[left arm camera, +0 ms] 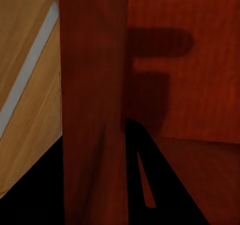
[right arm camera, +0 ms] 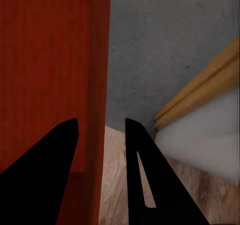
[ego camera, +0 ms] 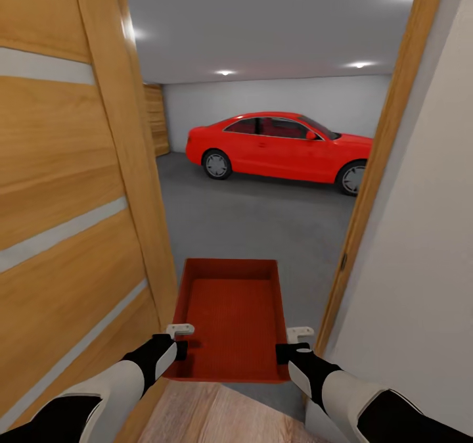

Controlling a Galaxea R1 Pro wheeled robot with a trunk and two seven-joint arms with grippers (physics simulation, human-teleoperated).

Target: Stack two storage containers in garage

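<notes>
Both arms I held stretched forward | left hand [ego camera: 176, 346] clamped container [ego camera: 230, 318] left wall | right hand [ego camera: 293, 348] clamped right wall | garage doorway [ego camera: 368, 186]

We see a red-orange storage container [ego camera: 230, 318] with a finely ribbed base, between a black left gripper [ego camera: 176, 346] and a black right gripper [ego camera: 293, 348], each topped by a white bracket. At the frame's left, a honey-wood door [ego camera: 66, 200] carries pale frosted strips. Beyond lie a mottled dark grey concrete floor [ego camera: 263, 223], a glossy red car [ego camera: 282, 147] and a white-grey wall [ego camera: 197, 104]. Light wood planks [ego camera: 210, 417] run along the bottom edge
</notes>
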